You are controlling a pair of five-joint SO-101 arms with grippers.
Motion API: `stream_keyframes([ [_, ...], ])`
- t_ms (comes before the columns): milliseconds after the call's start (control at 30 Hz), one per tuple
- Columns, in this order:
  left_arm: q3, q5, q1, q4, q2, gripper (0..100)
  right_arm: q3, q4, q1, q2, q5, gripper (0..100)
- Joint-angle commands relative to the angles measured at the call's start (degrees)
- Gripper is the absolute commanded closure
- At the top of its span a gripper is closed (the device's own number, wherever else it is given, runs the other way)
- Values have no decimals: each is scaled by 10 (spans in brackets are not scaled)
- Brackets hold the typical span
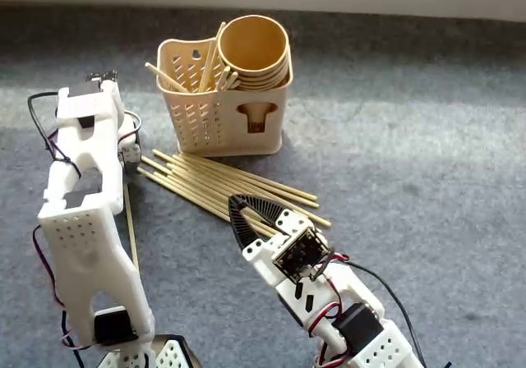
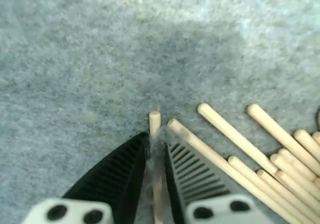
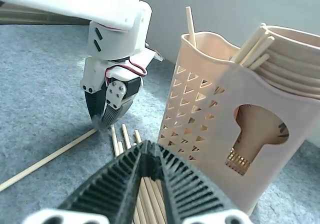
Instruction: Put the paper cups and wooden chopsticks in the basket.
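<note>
A cream plastic basket (image 1: 222, 121) holds stacked paper cups (image 1: 253, 43) and several wooden chopsticks (image 1: 209, 60). More chopsticks (image 1: 230, 189) lie in a loose pile on the carpet in front of it. One single chopstick (image 1: 130, 228) lies apart, left of the pile. My left gripper (image 2: 156, 136) is down on the carpet, shut on the end of that chopstick (image 2: 155, 118). My right gripper (image 3: 150, 151) is shut, with nothing in it, low over the near side of the pile (image 3: 122, 139) and facing the basket (image 3: 210, 114).
Grey carpet (image 1: 427, 163) covers the whole surface, with open room right of the basket. The left arm's white body (image 1: 82, 212) stretches along the left side. A pale wall edge runs behind the basket.
</note>
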Motion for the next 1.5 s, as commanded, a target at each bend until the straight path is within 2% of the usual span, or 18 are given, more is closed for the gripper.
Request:
stream_keyframes([
  [0,-22,3,12,-1,0,997,53,3,-6,-7,8,993],
  [367,-92,3,8,77,-99,995,53,3,-5,-7,8,993],
  [933,-91,4,13,105,-348,995,53,3,-5,-7,8,993],
  [1167,-93,4,59,92,-460,995,53,3,-6,-6,8,993],
  [1467,-95,60,118,-3,-557,995,53,3,-6,-6,8,993],
])
